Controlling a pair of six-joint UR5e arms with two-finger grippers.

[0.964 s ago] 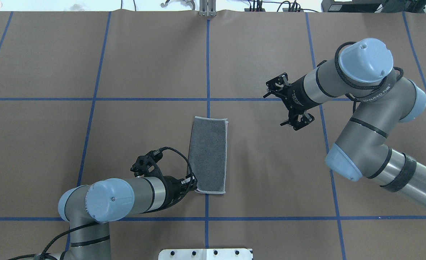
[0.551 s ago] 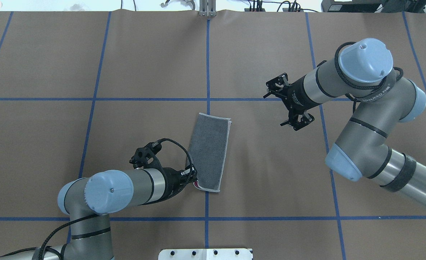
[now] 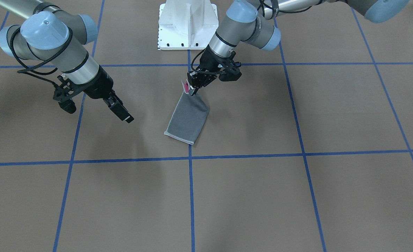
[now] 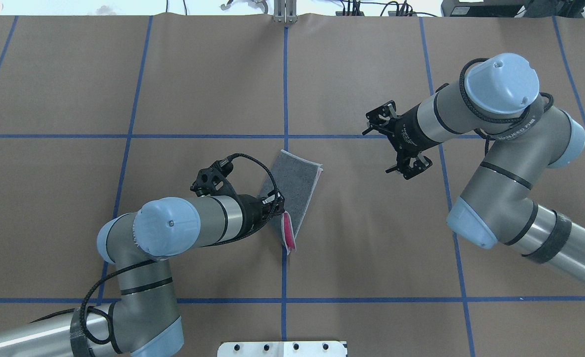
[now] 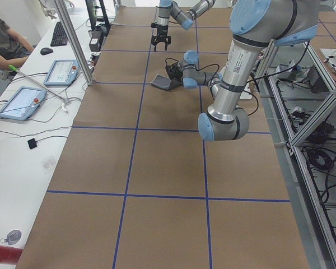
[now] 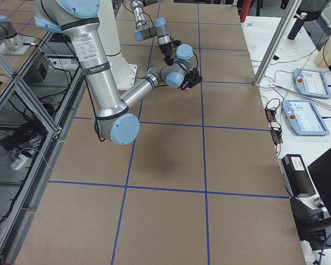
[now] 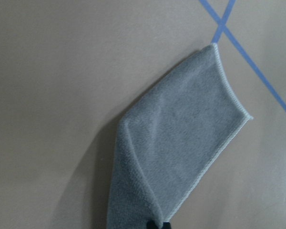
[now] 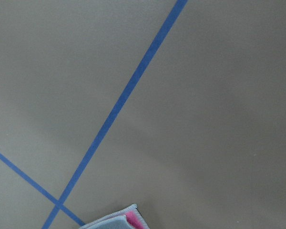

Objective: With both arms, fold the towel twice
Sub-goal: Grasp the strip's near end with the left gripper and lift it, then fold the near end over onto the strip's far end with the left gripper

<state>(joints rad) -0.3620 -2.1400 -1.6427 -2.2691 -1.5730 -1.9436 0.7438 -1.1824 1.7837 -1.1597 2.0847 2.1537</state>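
The small terry towel [image 4: 297, 186], a narrow folded strip with dark grey outward, lies slantwise near the middle of the brown papered surface [image 4: 198, 74]. Its near end is raised, pink showing, because the left arm's black pincer [image 4: 278, 207] is clamped on it (likely to carry it over for the second fold). The right arm's black pincer [image 4: 374, 151] hangs well apart, jaws spread, empty.

towel [image 4: 297, 181]: folded grey strip, pink inside, worktop centre, robot-side end lifted | left arm [image 4: 173, 233]: left fingers [image 3: 192, 90] pinch it | right arm [image 4: 495, 148]: aloft, right fingers [image 3: 121, 112] spread
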